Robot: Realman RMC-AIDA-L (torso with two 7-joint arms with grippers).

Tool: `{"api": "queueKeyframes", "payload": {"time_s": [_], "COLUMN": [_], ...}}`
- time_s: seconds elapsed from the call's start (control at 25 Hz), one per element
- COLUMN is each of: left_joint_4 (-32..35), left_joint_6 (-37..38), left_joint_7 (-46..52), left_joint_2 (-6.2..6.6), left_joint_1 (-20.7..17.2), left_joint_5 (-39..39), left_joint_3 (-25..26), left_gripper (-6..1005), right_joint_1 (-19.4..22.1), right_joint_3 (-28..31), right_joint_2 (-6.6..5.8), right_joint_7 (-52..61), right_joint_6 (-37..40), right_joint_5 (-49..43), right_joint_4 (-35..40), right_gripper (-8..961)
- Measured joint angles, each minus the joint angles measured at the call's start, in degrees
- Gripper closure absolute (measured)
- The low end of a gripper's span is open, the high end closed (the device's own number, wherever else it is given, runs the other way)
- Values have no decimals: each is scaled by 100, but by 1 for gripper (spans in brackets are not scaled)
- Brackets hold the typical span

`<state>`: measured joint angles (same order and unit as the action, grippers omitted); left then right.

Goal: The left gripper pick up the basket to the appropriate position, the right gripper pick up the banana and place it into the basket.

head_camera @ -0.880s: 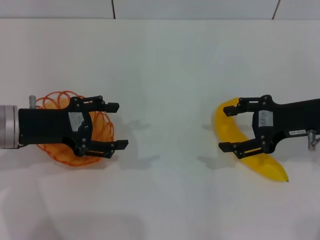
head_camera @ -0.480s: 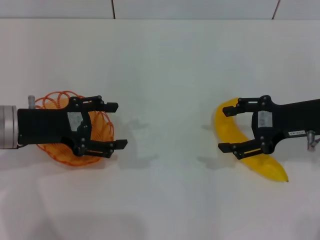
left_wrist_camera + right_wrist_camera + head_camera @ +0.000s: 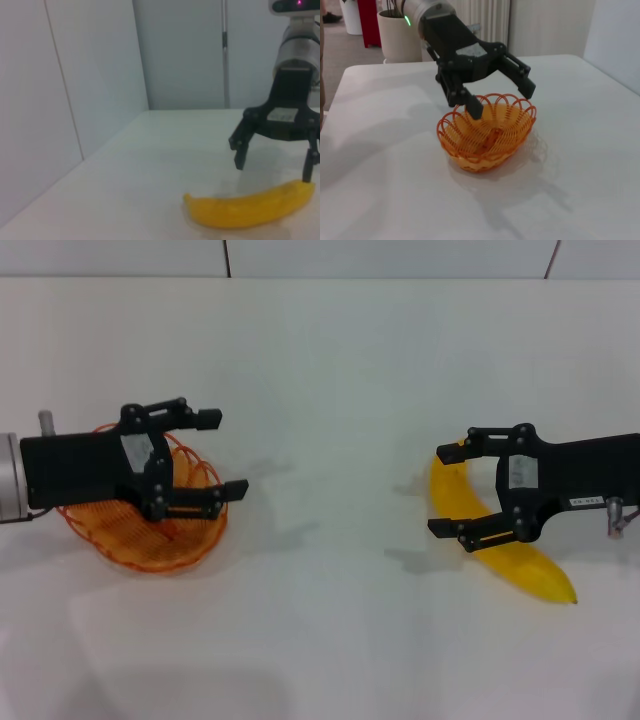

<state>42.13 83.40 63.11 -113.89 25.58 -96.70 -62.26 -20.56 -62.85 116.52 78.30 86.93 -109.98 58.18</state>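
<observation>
The left gripper point(image 3: 220, 455) is hovering spread wide over the orange wire basket point(image 3: 135, 540), both fingers above the scalloped rim, rising slightly and drawing back to the left; nothing is being gripped. The basket is sitting on the white table point(image 3: 330, 370) near its left edge. The right gripper point(image 3: 445, 492) is poised above the yellow banana point(image 3: 520, 565), jaws parted and straddling its curved upper half without touching it, probably readying to descend. The banana is lying flat near the right edge, well apart from the basket.
</observation>
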Motion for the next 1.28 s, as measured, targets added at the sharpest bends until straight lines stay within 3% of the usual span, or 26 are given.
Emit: {"api": "queueKeyframes", "payload": {"time_s": [0.32, 0.48, 0.76, 0.84, 1.0, 1.12, 1.28], "left_joint_4": [239, 774, 1902, 1991, 1995, 1852, 1668], "left_joint_6": [-121, -147, -145, -138, -114, -111, -150], "left_joint_7": [519, 1406, 3436, 3899, 4570, 4797, 4851], "left_joint_2": [-8, 31, -40, -10, 177, 332, 432], "left_joint_1": [-6, -11, -63, -41, -13, -13, 26], "left_joint_5": [-264, -567, -1495, -1705, -1995, -2072, -2328], "left_joint_3": [30, 225, 750, 895, 1240, 1355, 1374], "left_gripper": [109, 109, 109, 109, 108, 108, 108], "right_joint_1": [-11, -10, -12, -12, -12, -18, -19], "right_joint_3": [2, 2, 1, 1, 1, 1, -5], "right_joint_2": [-5, -6, -11, -14, -8, -13, -10], "right_joint_7": [48, 67, 74, 75, 77, 78, 80], "right_joint_6": [-1, 0, 0, 0, 0, 0, 0], "right_joint_5": [0, -2, -19, -23, -29, -26, -38], "right_joint_4": [5, 18, 6, 3, 3, 2, 0], "right_gripper": [61, 61, 61, 61, 61, 61, 61]}}
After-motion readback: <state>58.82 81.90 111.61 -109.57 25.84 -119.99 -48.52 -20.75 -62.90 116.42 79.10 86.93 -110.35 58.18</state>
